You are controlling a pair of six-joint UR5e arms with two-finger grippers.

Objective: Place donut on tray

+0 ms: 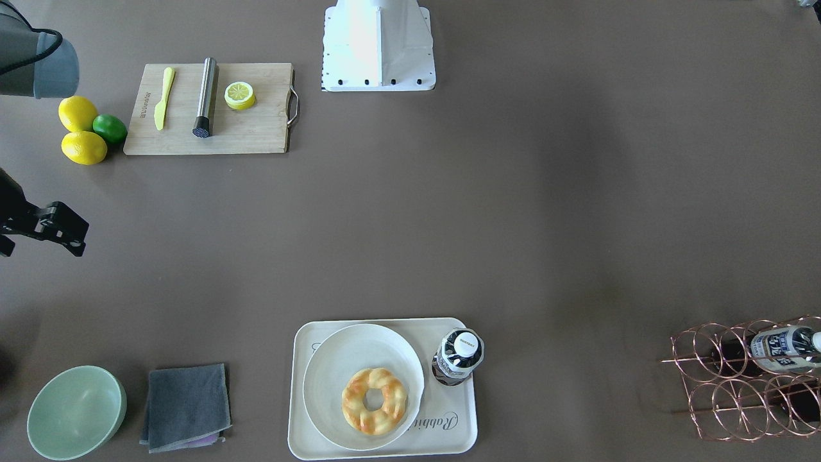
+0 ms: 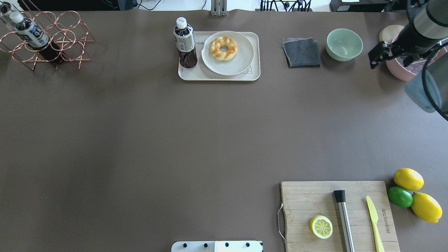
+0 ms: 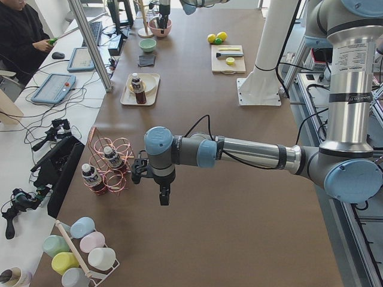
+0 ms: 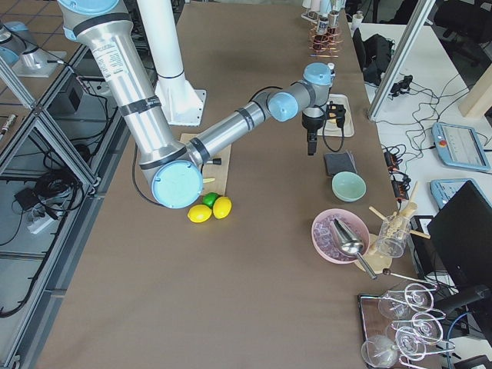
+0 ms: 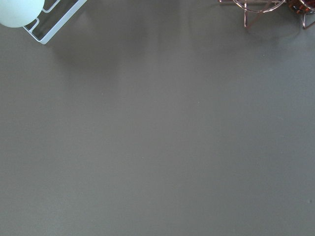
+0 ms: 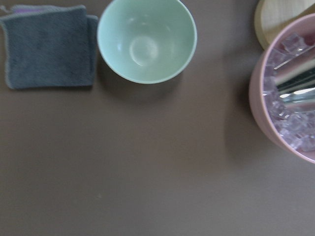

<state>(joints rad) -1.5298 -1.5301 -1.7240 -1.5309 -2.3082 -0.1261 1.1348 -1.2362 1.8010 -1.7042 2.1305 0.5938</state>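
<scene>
Right gripper (image 2: 373, 60), left gripper (image 3: 163, 198): cannot tell if apart; glazed twisted donut (image 1: 375, 402) on round plate (image 1: 333, 369).

my two arms match: left arm (image 3: 251, 152) and right arm (image 4: 231, 127) are brushed silver tubes with pale blue joint caps, a thin black cable (image 3: 203, 116) along the forearm, a printed label (image 3: 352, 60) on the upper tube. left pincer (image 3: 163, 196) and right pincer (image 4: 310, 147) are black. i see a white base (image 1: 378, 51) edged with black screws.

Most of tray (image 1: 449, 443) print sits under plate (image 1: 340, 359). Finger gap of right hand (image 1: 67, 230) unreadable in all views; left hand (image 3: 163, 196) too small to judge.
</scene>
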